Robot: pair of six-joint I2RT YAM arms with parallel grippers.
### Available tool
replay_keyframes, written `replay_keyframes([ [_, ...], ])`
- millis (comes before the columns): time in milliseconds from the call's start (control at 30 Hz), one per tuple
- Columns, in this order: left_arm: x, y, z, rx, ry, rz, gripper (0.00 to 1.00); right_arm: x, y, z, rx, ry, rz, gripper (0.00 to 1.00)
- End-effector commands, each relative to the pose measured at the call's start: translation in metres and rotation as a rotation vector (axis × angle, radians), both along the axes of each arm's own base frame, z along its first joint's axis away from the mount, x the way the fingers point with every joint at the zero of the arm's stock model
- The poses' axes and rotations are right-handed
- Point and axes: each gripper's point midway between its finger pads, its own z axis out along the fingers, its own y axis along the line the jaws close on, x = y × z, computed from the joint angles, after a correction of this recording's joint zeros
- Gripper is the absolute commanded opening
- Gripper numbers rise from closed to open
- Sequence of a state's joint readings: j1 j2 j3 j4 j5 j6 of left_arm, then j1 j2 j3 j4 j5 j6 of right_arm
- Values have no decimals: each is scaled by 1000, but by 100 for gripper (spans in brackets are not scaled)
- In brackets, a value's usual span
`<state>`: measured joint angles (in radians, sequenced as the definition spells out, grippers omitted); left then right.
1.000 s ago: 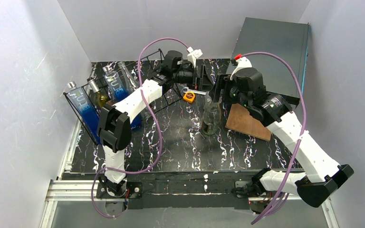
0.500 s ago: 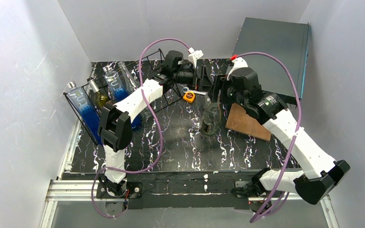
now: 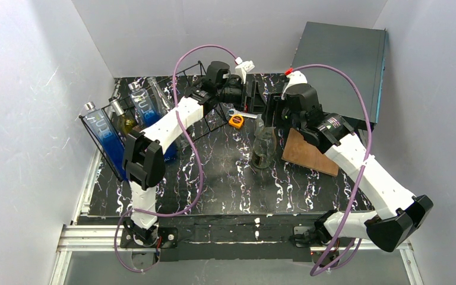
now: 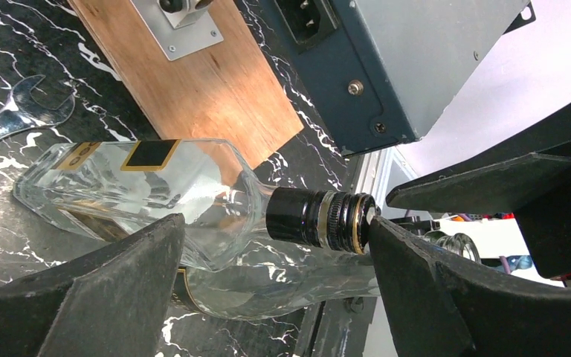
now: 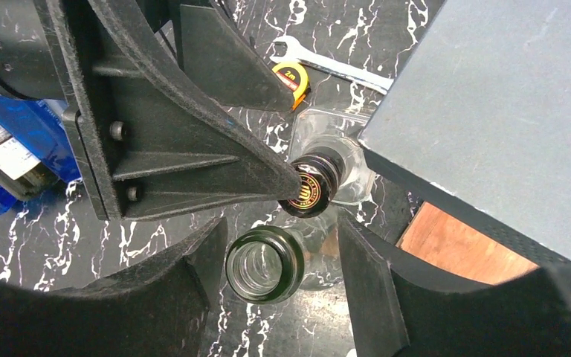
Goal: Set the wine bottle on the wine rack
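Right claw (image 5: 279, 230), matte black plastic, is closing around the neck of the wine bottle (image 5: 264, 264), a round, dark green glass bottle with an open mouth. It stands upright mid-bench, well apart from the wine rack (image 3: 97, 142). Just beside it stands a clear, square-shouldered glass bottle (image 4: 156, 186) with a ribbed black-and-gold cap. The left claw (image 4: 276, 223) is spread wide around that neck, one finger touching the cap. Farther out on the black marbled bench (image 3: 214, 178) lie a steel wrench (image 4: 15, 119), a wooden board (image 3: 309, 154) and a grey metal box (image 3: 338, 65). The thin-wire rack holds blue bottles (image 3: 108, 139).

Glossy glass wine bottle (image 5: 264, 266), matt wooden board (image 4: 193, 82); table (image 4: 0, 44) — polished marble-look
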<state>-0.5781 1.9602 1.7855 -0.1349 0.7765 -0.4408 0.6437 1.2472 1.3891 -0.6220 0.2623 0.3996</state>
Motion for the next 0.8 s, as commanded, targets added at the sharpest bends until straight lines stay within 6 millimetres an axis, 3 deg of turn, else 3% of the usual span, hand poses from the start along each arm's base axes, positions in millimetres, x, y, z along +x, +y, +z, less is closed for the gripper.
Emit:
replay_keyframes([
  [0, 15, 5, -8, 65, -38, 53, 92, 10, 2, 11, 8, -60, -14, 64],
  [333, 34, 7, -22, 139, -41, 109, 92, 12, 4, 15, 10, -69, -12, 61],
  [767, 63, 21, -39, 194, -27, 184, 92, 3, -1, 45, 53, -117, -6, 66],
])
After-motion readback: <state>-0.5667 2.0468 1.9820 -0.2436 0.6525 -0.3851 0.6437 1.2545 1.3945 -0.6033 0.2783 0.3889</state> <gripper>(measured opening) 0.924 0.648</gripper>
